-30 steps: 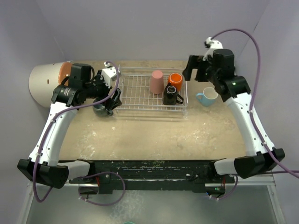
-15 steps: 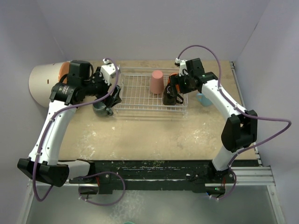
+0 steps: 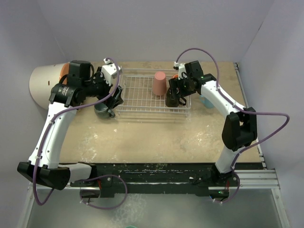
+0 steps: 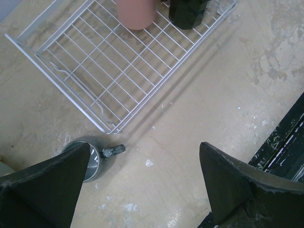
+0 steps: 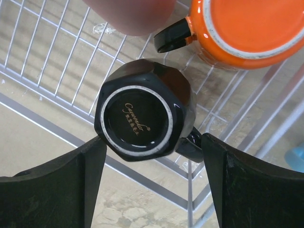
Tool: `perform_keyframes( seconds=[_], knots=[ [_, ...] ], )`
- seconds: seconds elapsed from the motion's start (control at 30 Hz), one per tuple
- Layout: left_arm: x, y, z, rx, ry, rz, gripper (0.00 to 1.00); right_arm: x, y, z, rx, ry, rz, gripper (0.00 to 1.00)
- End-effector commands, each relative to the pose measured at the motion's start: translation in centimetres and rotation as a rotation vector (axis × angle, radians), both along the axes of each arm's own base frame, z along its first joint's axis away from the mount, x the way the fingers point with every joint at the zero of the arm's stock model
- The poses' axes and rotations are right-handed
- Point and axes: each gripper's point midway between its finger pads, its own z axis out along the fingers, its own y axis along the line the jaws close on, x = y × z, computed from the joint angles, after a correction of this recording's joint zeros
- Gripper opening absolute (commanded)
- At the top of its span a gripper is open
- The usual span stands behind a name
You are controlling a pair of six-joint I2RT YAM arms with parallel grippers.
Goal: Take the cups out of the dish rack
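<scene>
Swung in from the far right, the right claw (image 5: 153, 142) now straddles the upturned black mug (image 5: 137, 111) in the dish rack (image 3: 137, 95), jaws parted, gripping nothing; three cups in the rack, with orange mug (image 5: 247, 23) and pink tumbler (image 5: 133, 14) just beyond that claw; two on the tabletop (image 3: 156, 133): grey-teal mug (image 4: 94, 160) below the wide-open, empty left claw (image 4: 145, 145), light blue mug (image 5: 298, 159) to the right claw's right.

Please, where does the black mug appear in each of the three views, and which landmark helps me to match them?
Top external: the black mug is at the right end of the dish rack.
Left wrist: top edge, right of centre, partly cut off.
Right wrist: centre of the picture, upside down.
Shared landmark: the pink cup next to it, seen in every view.
</scene>
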Motion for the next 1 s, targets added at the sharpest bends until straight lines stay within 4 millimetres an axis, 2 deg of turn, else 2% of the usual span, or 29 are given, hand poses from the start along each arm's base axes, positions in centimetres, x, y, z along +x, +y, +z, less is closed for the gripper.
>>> perform_keyframes(
  seconds=[0.0, 0.1, 0.27, 0.53, 0.7, 0.8, 0.9, 0.97],
  knots=[
    [0.1, -0.2, 2.3, -0.036, -0.050, 0.000, 0.99, 0.6, 1.5, 0.4, -0.003, -0.016, 0.056, 0.81],
    [0.1, -0.2, 2.5, -0.036, -0.054, 0.003, 0.99, 0.3, 3.0, -0.2, 0.002, 0.000, 0.085, 0.78],
    [0.2, -0.1, 2.5, -0.033, -0.053, 0.008, 0.99, -0.3, 6.1, 0.0, 0.020, -0.013, 0.109, 0.74],
    [0.0, -0.2, 2.6, -0.036, -0.054, 0.001, 0.99, 0.1, 4.1, -0.9, -0.057, -0.050, -0.009, 0.68],
    [-0.1, -0.2, 2.6, -0.039, -0.051, -0.002, 0.99, -1.3, 4.9, -1.9, -0.012, -0.017, 0.049, 0.68],
    [0.0, -0.2, 2.5, -0.037, -0.054, -0.001, 0.99, -2.0, 5.5, -1.4, 0.022, 0.004, 0.087, 0.74],
    [-0.1, -0.2, 2.3, -0.034, -0.050, -0.001, 0.99, -2.4, 5.7, -0.1, 0.039, -0.004, 0.103, 0.88],
    [-0.1, -0.2, 2.2, -0.035, -0.049, -0.001, 0.99, -2.9, 5.6, 0.2, 0.037, 0.013, 0.117, 0.91]
  ],
)
